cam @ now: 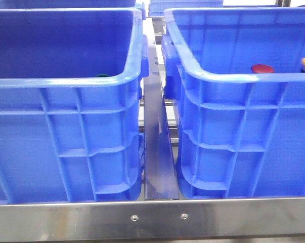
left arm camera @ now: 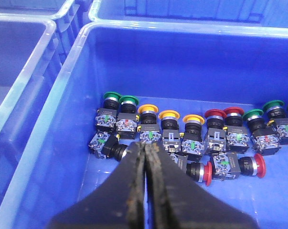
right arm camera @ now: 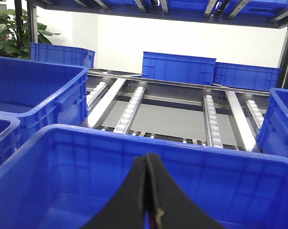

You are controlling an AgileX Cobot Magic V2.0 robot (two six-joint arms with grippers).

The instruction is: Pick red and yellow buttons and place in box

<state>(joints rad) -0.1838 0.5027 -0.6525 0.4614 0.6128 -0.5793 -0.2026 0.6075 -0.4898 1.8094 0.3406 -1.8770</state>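
Item: red and yellow buttons, lying in a row on the floor of a blue crate (left arm camera: 62, 157) with green-capped ones beside them.

- Yellow buttons (left arm camera: 168, 116): three domed caps, mid-row, upright on dark bodies with contact blocks.
- Red buttons (left arm camera: 214, 114): two upright next to the yellow; two more tipped on their sides in front.
- Handling, as I judge it: small, light, rigid plastic; smooth domes likely slippery. Best taken across the dark collar under the cap (the row is packed tight, so neighbours may get nudged).
- Left fingers (left arm camera: 144, 157): pressed together, empty, hovering above the row, tips nearest the yellow caps, not touching.
- Right fingers (right arm camera: 147, 167): closed, empty, over another blue crate (right arm camera: 258, 167); no buttons visible there.
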